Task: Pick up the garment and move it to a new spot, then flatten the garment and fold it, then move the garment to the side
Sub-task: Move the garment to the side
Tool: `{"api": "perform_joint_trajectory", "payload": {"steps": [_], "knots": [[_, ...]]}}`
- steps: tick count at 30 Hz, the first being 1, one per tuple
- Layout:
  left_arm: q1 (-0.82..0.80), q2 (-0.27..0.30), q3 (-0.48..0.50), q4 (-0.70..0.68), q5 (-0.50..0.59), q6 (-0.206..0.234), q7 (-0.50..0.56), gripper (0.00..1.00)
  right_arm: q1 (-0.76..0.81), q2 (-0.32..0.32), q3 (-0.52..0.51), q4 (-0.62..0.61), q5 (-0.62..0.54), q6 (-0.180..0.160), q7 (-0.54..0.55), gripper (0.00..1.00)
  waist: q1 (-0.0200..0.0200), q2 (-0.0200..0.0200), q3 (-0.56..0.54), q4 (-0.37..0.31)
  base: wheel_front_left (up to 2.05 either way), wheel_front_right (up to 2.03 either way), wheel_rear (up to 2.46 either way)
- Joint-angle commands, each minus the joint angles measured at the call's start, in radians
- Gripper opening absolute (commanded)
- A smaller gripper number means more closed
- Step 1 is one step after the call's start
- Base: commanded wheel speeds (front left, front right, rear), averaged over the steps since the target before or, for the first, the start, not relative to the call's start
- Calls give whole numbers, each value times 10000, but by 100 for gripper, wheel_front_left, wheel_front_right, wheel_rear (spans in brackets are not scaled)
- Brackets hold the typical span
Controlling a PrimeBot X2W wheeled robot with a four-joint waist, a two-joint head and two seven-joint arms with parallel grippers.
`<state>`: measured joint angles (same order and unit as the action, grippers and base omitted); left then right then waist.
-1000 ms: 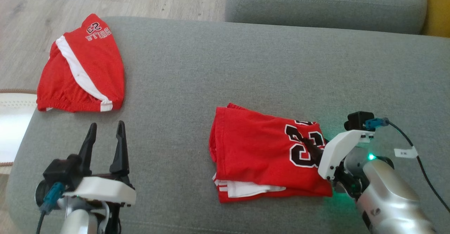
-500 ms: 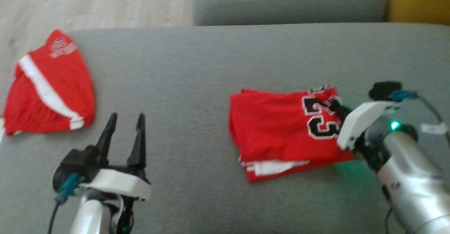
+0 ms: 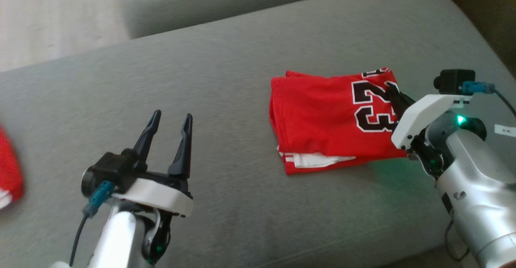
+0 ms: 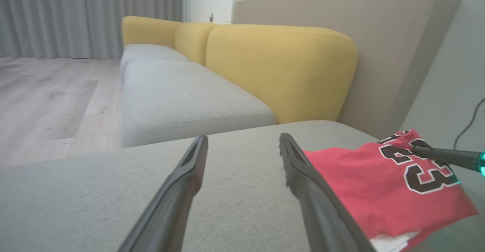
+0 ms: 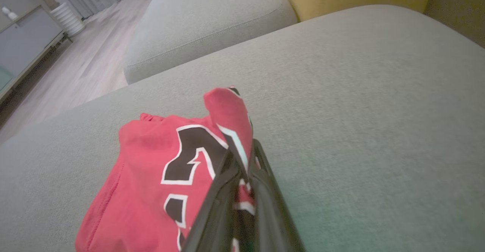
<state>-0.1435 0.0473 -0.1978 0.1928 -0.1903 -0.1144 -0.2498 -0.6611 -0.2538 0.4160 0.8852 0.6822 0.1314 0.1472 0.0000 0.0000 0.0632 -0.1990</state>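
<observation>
Right gripper [image 3: 397,98] is pinching the folded red jersey [image 3: 318,119] by its right edge
It's clamping a raised flap by the number, maybe just the top layer, my read being a sideways drag; jersey's lying on the grey sofa cushion [image 3: 209,74], left gripper [image 3: 169,119] is hanging wide open, well apart

A grey cushion [image 3: 242,58] bears a folded red jersey [image 3: 322,115] at the right gripper [image 3: 393,90], and another red garment [image 3: 8,175] well left of the left gripper [image 3: 172,115].
</observation>
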Motion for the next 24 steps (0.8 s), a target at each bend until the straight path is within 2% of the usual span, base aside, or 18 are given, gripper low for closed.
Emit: {"api": "perform_joint_trajectory", "payload": {"steps": [1,4,8,15,19,20,24], "knots": [[-581,31,191,-311,-25,21,-120,100,-444,18,154,-402,105,-7,-211,0,0,0,244,-755,0,0,0],[-668,31,130,-317,-26,74,-120,100,-497,24,268,-507,178,-7,-323,0,0,0,391,-1095,0,0,0],[-755,31,149,-379,16,115,-120,100,-587,-14,354,-578,235,-7,-425,0,0,0,569,-1220,0,0,0],[-1110,141,158,-470,250,70,-120,100,-1428,-480,576,-568,248,-7,-423,0,0,0,1478,-832,0,0,0],[-1450,306,100,-511,370,37,-120,100,-2445,-1141,698,-381,179,-7,-151,0,0,0,2330,-404,0,0,0],[-1647,396,71,-534,419,25,-120,100,-3014,-1546,734,-226,128,-7,0,0,0,0,2792,-192,0,0,0],[-2021,550,59,-602,488,19,-105,100,-4028,-2363,791,177,-67,-7,183,0,0,0,3584,142,0,0,0]]}}
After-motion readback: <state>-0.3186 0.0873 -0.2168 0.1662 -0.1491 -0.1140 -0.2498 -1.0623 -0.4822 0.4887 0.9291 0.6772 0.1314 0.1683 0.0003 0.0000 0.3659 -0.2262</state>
